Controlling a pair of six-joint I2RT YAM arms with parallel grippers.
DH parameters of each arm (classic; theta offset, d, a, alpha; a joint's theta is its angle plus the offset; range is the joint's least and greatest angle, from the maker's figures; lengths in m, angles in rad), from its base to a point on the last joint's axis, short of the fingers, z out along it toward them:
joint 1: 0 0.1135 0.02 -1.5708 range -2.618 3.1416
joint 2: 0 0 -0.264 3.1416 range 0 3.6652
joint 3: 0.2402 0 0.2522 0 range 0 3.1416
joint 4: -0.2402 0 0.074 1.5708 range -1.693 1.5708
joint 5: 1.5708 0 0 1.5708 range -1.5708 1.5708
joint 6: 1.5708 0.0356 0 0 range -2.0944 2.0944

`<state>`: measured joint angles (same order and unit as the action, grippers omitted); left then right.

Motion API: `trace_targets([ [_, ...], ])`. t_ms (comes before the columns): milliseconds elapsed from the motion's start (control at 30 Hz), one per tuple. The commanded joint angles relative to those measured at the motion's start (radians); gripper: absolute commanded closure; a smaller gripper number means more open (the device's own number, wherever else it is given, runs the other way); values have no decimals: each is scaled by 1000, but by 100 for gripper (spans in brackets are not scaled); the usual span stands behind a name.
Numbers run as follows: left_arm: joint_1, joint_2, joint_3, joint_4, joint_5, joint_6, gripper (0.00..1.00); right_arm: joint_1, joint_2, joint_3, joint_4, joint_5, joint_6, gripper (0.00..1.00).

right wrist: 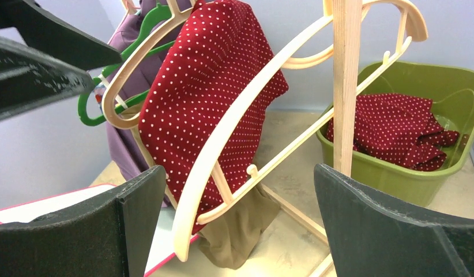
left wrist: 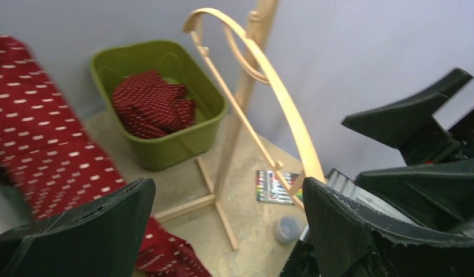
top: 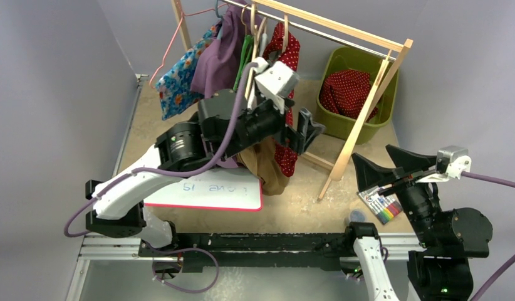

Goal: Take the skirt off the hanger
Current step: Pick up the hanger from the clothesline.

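Red dotted skirt (right wrist: 211,98) hangs draped over a wooden hanger (right wrist: 128,72) on the rack (top: 372,106). There's a purple garment (top: 214,59) on one side and a bare tilted hanger (right wrist: 226,138) just in front of it in the right wrist view. The skirt looks light, soft and limp. It should slide off smooth wood, though it could catch on the hanger's end. Best bet: pinch a bunched fold low on the cloth, then draw down and away. Left jaws are spread wide right beside the fabric, gripping nothing. Right jaws are spread too, empty, well apart over the table (top: 292,200). A green bin (top: 333,63) holds 1 more dotted cloth.
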<state>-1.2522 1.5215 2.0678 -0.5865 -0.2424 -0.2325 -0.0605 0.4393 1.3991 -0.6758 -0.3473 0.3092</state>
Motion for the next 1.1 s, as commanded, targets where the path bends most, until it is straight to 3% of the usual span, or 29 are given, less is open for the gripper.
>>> trace_targets([
  [0, 16, 2, 100, -105, -252, -6, 3, 7, 31, -5, 76, 13, -8, 1],
  [133, 120, 28, 142, -115, -292, -40, 7, 9, 27, -12, 82, 19, -10, 1],
  [433, 326, 121, 250, -66, -141, -62, 14, 10, 24, -10, 75, 25, -4, 1],
  [567, 337, 157, 284, -15, -93, -44, 15, 10, 30, -1, 78, 21, -4, 1],
  [667, 338, 176, 305, 11, -150, -41, 16, 10, 25, -4, 77, 24, -4, 1],
  [1067, 340, 265, 381, 109, -221, 22, 37, 9, 4, 1, 49, 21, 4, 1],
])
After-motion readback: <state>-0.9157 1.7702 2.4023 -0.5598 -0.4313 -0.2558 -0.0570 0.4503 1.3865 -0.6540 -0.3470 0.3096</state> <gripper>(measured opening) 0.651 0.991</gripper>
